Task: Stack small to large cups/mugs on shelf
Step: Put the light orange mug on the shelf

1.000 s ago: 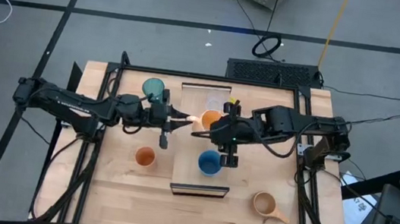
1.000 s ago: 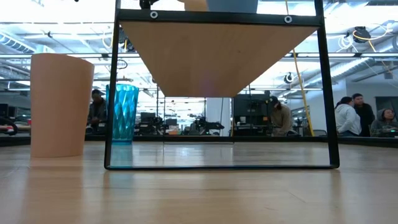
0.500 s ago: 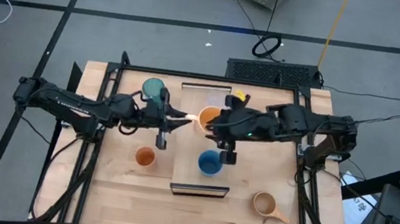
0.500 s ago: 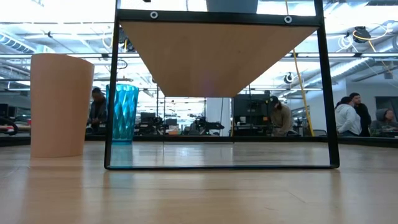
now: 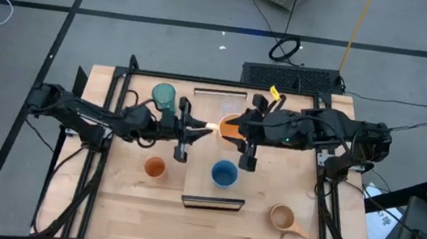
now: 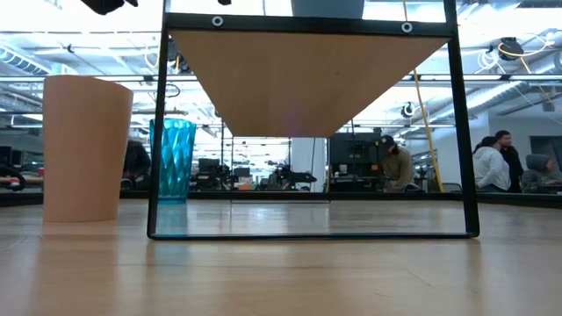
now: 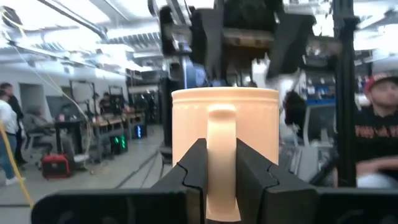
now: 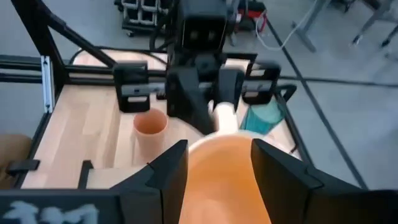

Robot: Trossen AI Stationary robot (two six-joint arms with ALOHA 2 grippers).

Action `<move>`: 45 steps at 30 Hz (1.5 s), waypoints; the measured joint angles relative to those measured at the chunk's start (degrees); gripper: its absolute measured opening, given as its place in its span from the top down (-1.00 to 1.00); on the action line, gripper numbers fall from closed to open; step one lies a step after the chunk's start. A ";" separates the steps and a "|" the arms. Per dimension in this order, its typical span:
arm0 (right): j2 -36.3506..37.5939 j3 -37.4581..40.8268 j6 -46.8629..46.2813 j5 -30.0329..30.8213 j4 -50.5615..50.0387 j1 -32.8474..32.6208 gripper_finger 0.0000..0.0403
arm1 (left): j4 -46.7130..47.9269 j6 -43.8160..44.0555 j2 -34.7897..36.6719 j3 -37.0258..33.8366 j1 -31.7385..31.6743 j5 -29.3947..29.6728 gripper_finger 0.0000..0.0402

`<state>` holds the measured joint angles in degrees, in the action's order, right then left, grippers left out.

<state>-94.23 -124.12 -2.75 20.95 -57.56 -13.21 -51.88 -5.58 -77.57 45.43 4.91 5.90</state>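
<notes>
Both grippers meet at the orange handled mug (image 5: 230, 123) above the far half of the shelf (image 5: 212, 194). My left gripper (image 5: 206, 127) reaches in from the left and is shut on the mug's handle. My right gripper (image 5: 238, 129) comes from the right and is part open at its mouth. The blue cup (image 5: 224, 172) stands on the shelf. The teal tumbler (image 5: 164, 95), small orange cup (image 5: 155, 167) and tan handled mug (image 5: 283, 218) stand on the table. I cannot make out the clear glass cup. My left gripper (image 7: 221, 152) pinches the mug's handle (image 7: 221, 124) between its two fingers, coming level from the table's left. The mug (image 7: 224, 118) stands upright beyond the fingertips. My right gripper (image 8: 214, 149) has its two fingers apart over the mug's open mouth, coming from the table's right. The mug's base is hidden.
The shelf's black frame posts (image 6: 158, 123) stand on the table. In the low view only the blue cup (image 6: 327, 7) shows on the shelf top. There is bare tabletop near the front edge (image 5: 208, 233). People stand in the room behind.
Both arms have risen a little, and the orange mug has gone with them. A pale shape beside the blue cup at the shelf's top edge in the low view has left that view. The right wrist has turned.
</notes>
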 joint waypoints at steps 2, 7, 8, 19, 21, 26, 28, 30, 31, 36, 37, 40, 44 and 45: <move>-0.22 0.00 -1.50 -0.03 -1.65 -0.04 0.17 | -0.11 -0.19 -0.10 0.03 0.02 0.37 0.76; -0.27 0.00 -5.05 -0.02 -5.86 -0.02 0.17 | -0.11 -0.87 -0.22 -0.02 -0.04 1.75 0.76; -0.27 0.00 -5.53 0.00 -6.15 -0.02 0.17 | -0.16 -0.92 -0.16 -0.02 -0.04 1.91 0.76; 0.19 0.11 -6.24 -1.59 -5.82 0.00 0.17 | 2.65 -1.60 -0.07 0.03 -0.45 3.02 0.76; 0.82 0.11 -6.74 -1.49 -5.78 0.07 0.17 | 3.94 -1.80 -0.09 0.03 -0.55 3.35 0.76; 1.68 0.09 -7.27 -2.97 -6.68 0.11 0.17 | 4.19 -1.87 -0.09 0.03 -0.46 4.13 0.76; 1.74 0.09 -7.81 -5.75 -8.58 0.11 0.17 | 2.57 -1.93 -0.14 0.03 -0.56 5.10 0.76; 1.63 0.09 -8.73 -6.41 -10.66 0.06 0.17 | -0.23 -2.18 -0.10 0.04 -0.84 5.00 0.76; 1.61 0.09 -9.11 -6.38 -11.13 0.05 0.17 | -0.70 -2.19 -0.07 0.05 -1.05 4.82 0.76; 1.70 0.05 -9.40 -6.07 -12.14 0.11 0.17 | -3.43 -0.55 -2.21 0.05 -1.90 4.55 0.76; 1.67 0.05 -9.08 -6.08 -12.23 0.11 0.17 | -4.61 0.06 -3.02 0.06 -1.92 4.03 0.76; 1.67 0.05 -8.26 -6.10 -12.26 0.11 0.17 | -9.94 1.31 -6.46 0.07 -1.88 3.01 0.76; 1.66 0.05 -8.14 -6.08 -13.36 0.11 0.21 | -13.95 1.73 -9.41 0.05 -1.86 2.92 0.76; 1.65 0.05 -8.23 -6.09 -13.86 0.11 0.24 | -14.39 1.80 -9.58 0.06 -1.86 2.92 0.76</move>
<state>-92.58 -124.07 -10.98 14.86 -71.41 -13.10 -66.27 -3.77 -87.16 45.49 3.05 8.82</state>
